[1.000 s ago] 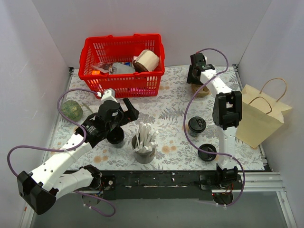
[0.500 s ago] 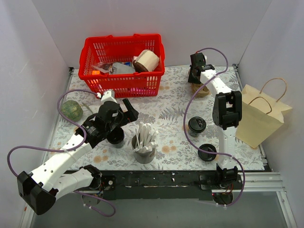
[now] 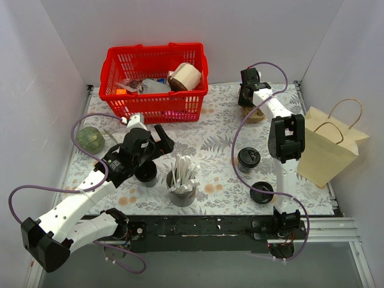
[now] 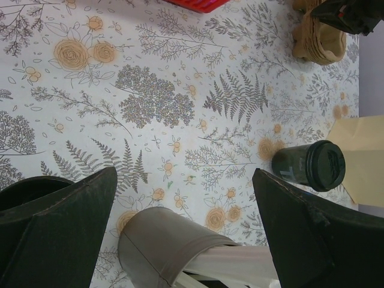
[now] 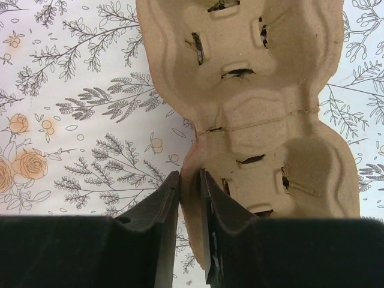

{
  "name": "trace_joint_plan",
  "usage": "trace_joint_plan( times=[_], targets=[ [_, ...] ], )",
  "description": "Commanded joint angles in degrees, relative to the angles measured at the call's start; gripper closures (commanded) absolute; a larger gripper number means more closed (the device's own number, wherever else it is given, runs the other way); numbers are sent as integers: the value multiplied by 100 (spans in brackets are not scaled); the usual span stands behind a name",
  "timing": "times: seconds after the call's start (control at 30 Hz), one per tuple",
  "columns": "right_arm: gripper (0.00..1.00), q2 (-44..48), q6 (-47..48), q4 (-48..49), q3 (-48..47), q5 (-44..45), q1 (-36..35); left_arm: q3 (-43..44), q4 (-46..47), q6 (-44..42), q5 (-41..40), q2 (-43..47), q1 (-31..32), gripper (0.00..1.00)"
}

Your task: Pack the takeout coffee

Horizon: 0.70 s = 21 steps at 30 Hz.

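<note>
— Coffee, where is it?
— The takeout coffee stands at centre right overhead, well apart from both sets of jaws. Your left gripper gapes wide; its camera shows the cup at far right, outside the gap.
— And the other?
— Your right gripper is clamped on the cardboard carrier rim; the overhead view hides that.

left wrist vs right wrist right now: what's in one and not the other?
Left wrist only: the takeout coffee with its lid on, a grey cutlery holder, the edge of a paper bag, and the left jaws wide apart with nothing between them.
Right wrist only: a close-up of the right jaws closed on the rim of the cup carrier, whose wells are empty.
Both: the cup carrier, which sits far off at the top right of the left wrist view, and the floral table cover.
</note>
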State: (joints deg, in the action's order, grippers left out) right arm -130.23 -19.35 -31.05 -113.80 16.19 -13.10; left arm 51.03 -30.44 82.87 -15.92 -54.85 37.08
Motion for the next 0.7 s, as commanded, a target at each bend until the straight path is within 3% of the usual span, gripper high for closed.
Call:
trace_joint_plan(
  times=[0.0, 0.1, 0.47, 0.67],
  targets=[
    [78, 235, 11, 231, 51, -54, 36, 39, -94, -104, -78, 80, -34, 2],
    [85, 314, 28, 266, 60, -45, 36, 30, -50, -113, 1, 36, -34, 2],
    [92, 692, 72, 406, 603, -212, 45, -5, 20, -131, 195, -35, -34, 2],
    [91, 894, 142, 372, 806, -432, 45, -5, 55, -157, 274, -70, -34, 2]
  ],
)
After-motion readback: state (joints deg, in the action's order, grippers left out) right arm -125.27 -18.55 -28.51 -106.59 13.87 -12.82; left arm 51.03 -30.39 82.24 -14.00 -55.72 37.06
